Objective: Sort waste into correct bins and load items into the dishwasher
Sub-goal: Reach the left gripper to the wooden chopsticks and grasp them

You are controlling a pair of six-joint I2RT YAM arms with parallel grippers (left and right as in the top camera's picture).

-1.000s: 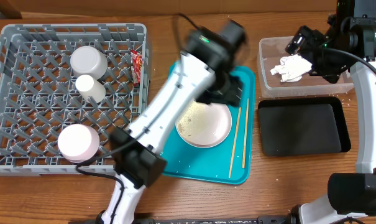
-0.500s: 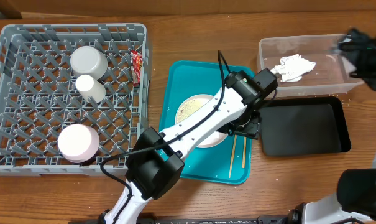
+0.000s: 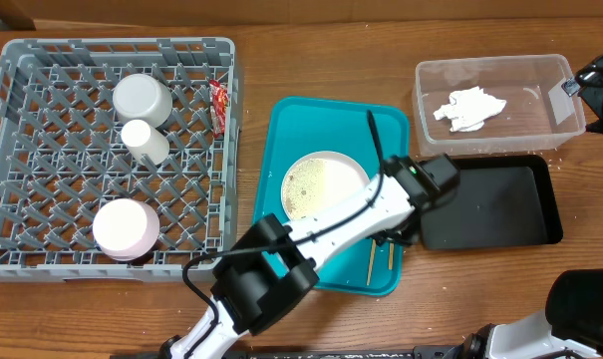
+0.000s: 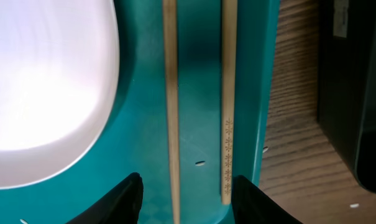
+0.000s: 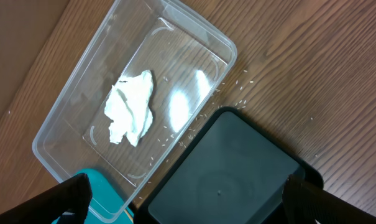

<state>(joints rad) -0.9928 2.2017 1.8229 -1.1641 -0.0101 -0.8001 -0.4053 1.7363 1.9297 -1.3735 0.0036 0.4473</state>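
Dish rack (image 3: 42, 150): grey, far left of the surface. It holds three white round crockery pieces: a cup (image 3: 142, 97), a smaller one (image 3: 145, 142) just in front of it, and a bowl (image 3: 127, 227) near the front wall.
Sauce packet (image 3: 219, 105): red and white, against the rack's right wall.
Teal tray (image 3: 281, 130): just right of the rack.
Plate (image 3: 326, 186): on the teal tray, with food scraps (image 3: 303, 184) speckled over its left part.
Chopsticks (image 4: 169, 93): side by side along the tray's right side, the right stick near the rim.
Left fingers (image 4: 128, 199): partly spread low over the tray, one on each side of the chopstick pair, not clamped on them.
Black tray (image 3: 490, 204): right of the teal tray, in front of the tub.
Clear tub (image 3: 500, 62): back right of the surface.
Napkin (image 3: 467, 108): crumpled, lying inside the tub.
Rice grains (image 5: 240, 99): loose on the surface beside the tub.
Right fingers (image 5: 69, 199): spread wide, holding nothing, high above the tub and black tray.
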